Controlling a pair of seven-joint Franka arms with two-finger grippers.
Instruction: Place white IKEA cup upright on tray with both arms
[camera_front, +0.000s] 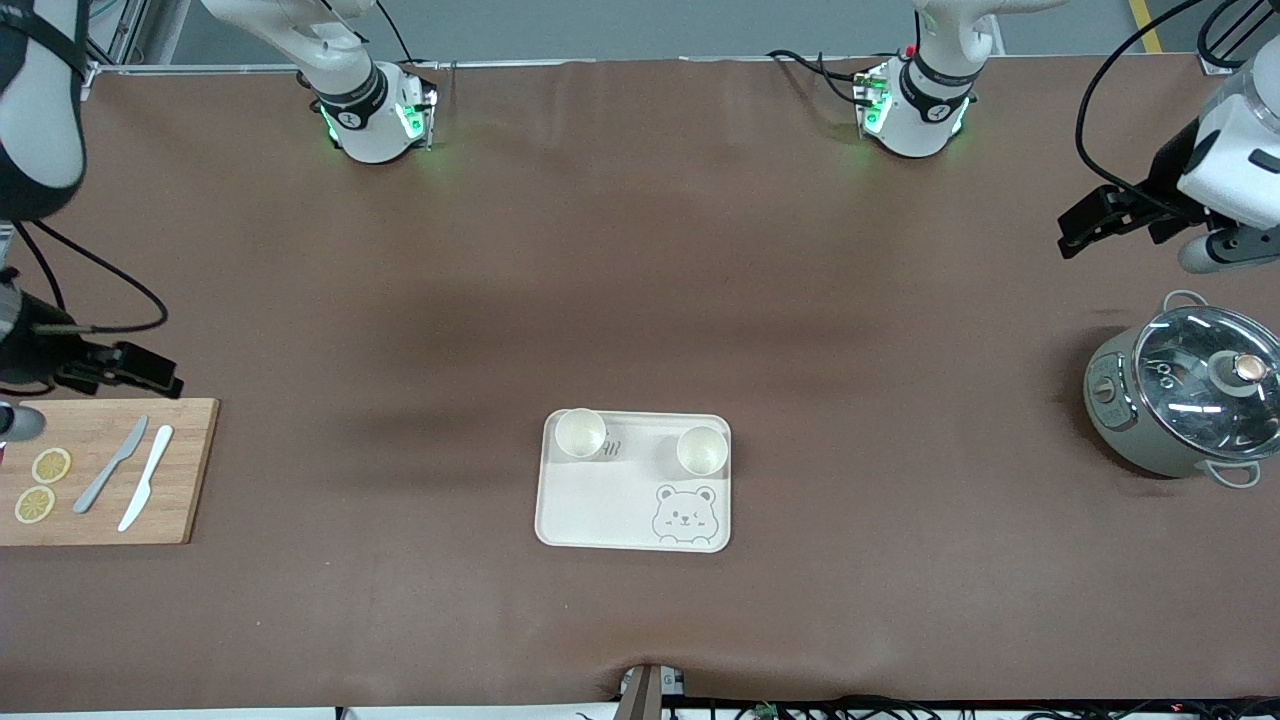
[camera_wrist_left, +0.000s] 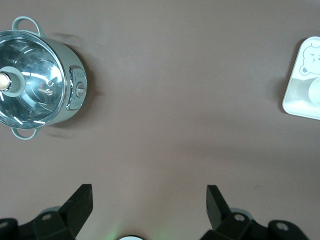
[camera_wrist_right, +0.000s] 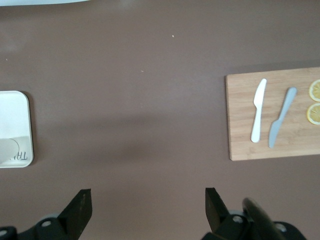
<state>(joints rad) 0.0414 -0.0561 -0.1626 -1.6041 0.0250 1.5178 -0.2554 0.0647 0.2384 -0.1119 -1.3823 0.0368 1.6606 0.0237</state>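
Two white round cups stand upright on the cream rectangular bear-print tray, indicating placement is complete. Left gripper and right gripper, fingers released and empty, are still moving well apart from the tray at their own table ends.
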